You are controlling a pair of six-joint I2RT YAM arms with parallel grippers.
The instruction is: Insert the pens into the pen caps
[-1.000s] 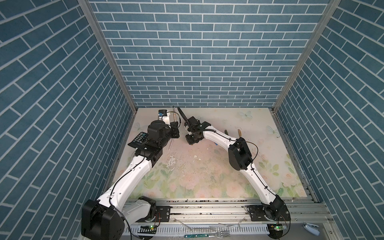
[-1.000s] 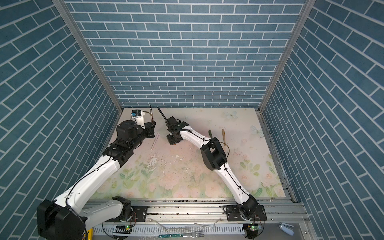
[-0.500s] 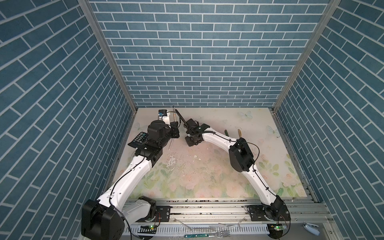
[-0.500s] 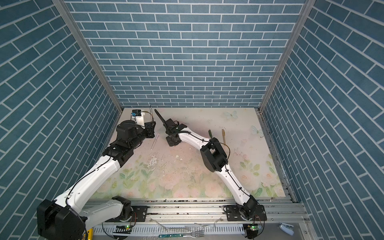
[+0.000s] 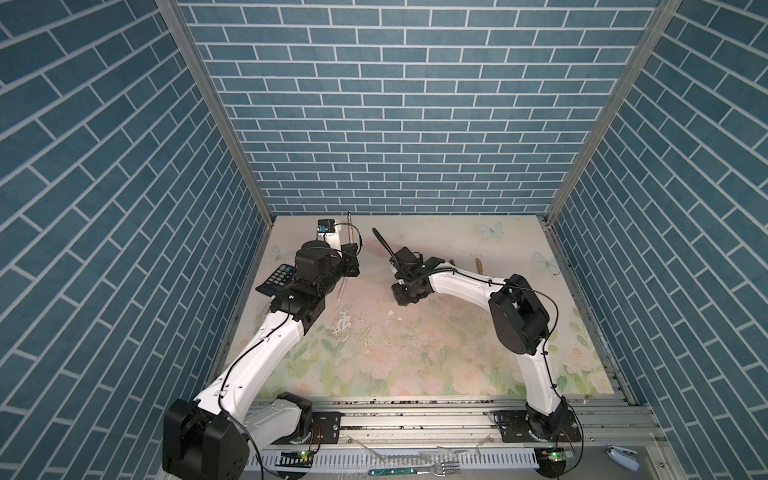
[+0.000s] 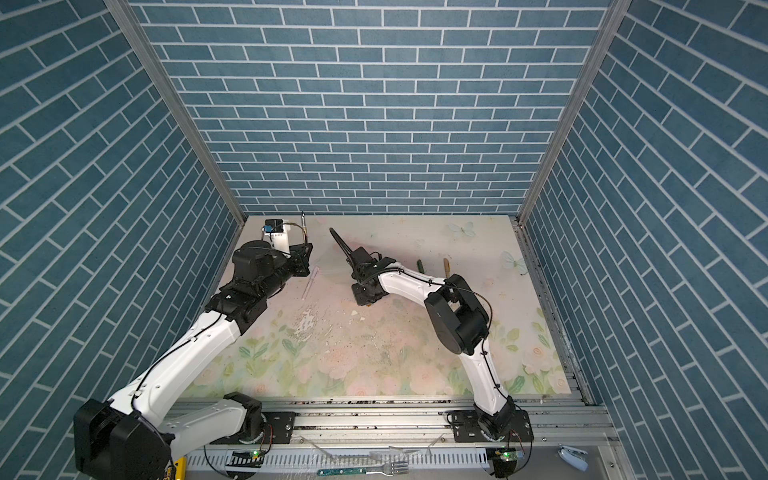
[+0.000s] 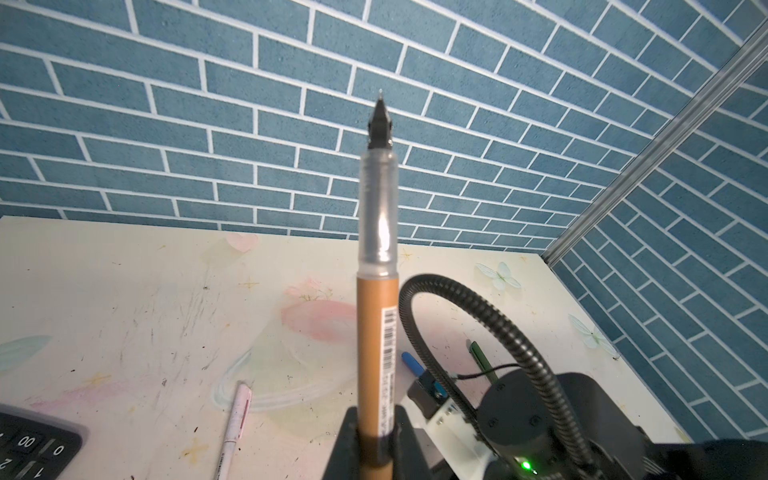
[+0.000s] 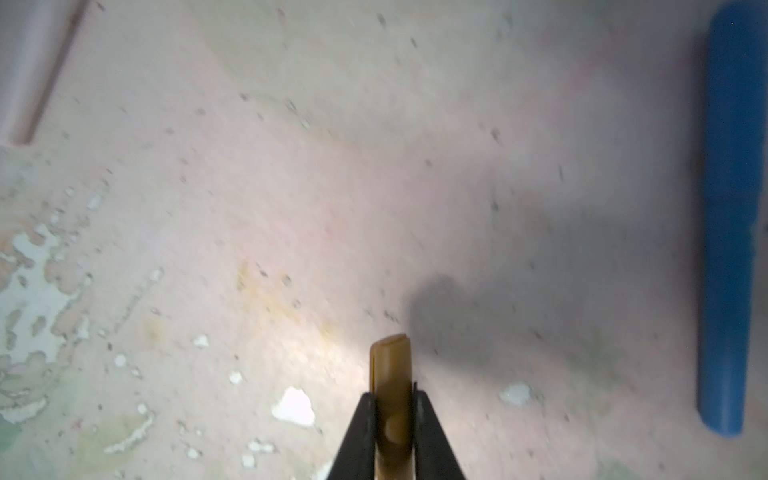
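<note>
Jaws on the left arm clench a slim gold-barrelled pen (image 7: 376, 332) upright, dark tip up; right jaws pinch a short gold tube cap (image 8: 390, 368) over the floral tabletop (image 8: 291, 199) (blue pen (image 8: 727, 208) lying nearby).

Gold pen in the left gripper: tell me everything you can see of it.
The gold pen stands roughly upright, uncapped, its dark pointed tip up. Below the tip is a clear sleeve, then a matte tan barrel with a barcode label. The left gripper is shut on its lower barrel; nothing else touches it.
</note>
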